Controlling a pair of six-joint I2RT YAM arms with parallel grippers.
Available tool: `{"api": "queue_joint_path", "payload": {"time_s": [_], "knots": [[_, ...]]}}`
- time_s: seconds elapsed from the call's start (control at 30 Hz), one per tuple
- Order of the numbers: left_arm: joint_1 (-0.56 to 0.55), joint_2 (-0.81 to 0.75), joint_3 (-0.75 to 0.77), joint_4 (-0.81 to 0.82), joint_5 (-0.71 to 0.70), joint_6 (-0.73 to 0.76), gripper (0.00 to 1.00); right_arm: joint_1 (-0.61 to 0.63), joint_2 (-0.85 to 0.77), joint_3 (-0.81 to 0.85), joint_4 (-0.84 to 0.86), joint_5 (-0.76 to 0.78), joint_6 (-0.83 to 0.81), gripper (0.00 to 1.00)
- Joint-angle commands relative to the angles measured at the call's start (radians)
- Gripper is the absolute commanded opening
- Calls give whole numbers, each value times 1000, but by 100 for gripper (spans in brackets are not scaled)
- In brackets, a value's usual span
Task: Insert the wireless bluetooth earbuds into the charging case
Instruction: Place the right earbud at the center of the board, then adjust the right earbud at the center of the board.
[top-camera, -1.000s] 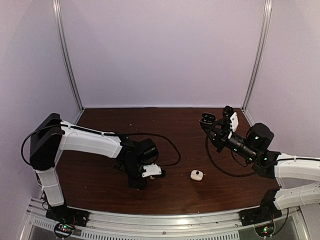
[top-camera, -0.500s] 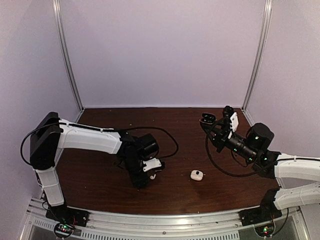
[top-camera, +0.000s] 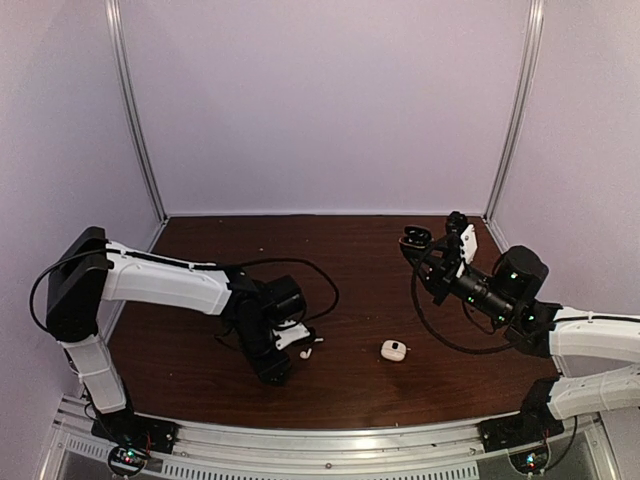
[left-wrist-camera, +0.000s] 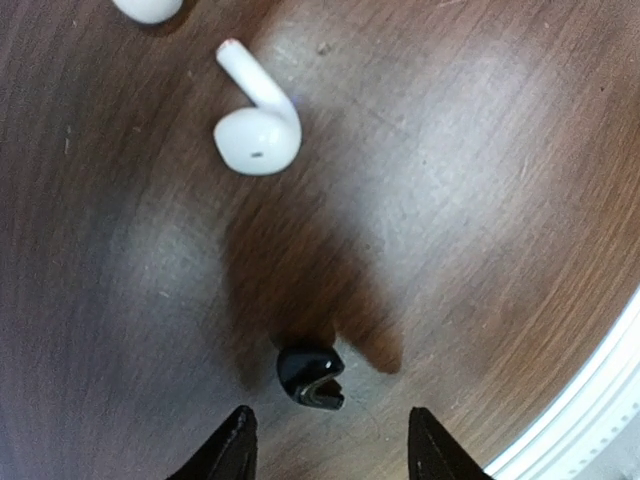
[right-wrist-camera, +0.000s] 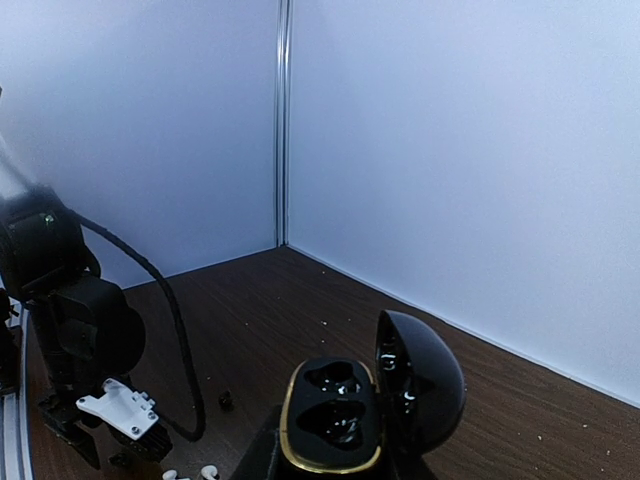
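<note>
Two arms: left arm (top-camera: 165, 283), right arm (top-camera: 590, 335). Two charging cases: one black case (right-wrist-camera: 335, 412) (two wells (right-wrist-camera: 332, 380) inside) up near the far right corner of the bench (top-camera: 350, 250), one white case (top-camera: 393, 350) toward the near edge. Two white earbuds by the near edge: first white earbud (left-wrist-camera: 257, 125) whole, second white earbud (left-wrist-camera: 147, 8) cut off by the frame. One black earbud (left-wrist-camera: 311, 376) for sure (a dark speck (right-wrist-camera: 227, 401) in the right wrist view may be another, can't tell).

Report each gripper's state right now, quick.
Left gripper: open, empty, black earbud just ahead of its fingertips.
Right gripper: closed, holding the open black charging case.
</note>
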Motion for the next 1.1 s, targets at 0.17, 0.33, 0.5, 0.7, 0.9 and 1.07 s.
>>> {"api": "queue_joint_path", "payload": {"time_s": [0.17,0.33,0.5,0.7,0.9,1.07], "knots": [[6,30,-3,22,-80,-49,50,-8,-11,0,22,7,-2,0],[6,42,-10,36,-90,-54,49,-10,-10,-1,20,9,-3,0],[6,48,-23,43,-122,-64,47,-10,-14,-5,20,13,-3,0],[14,46,-20,9,-230,-64,42,-11,-18,-8,21,15,-3,0],[14,37,-13,21,-224,-41,36,-12,-27,-13,22,16,-3,0],[12,-54,-21,48,-86,119,39,-11,-34,-14,16,16,-4,0]]}}
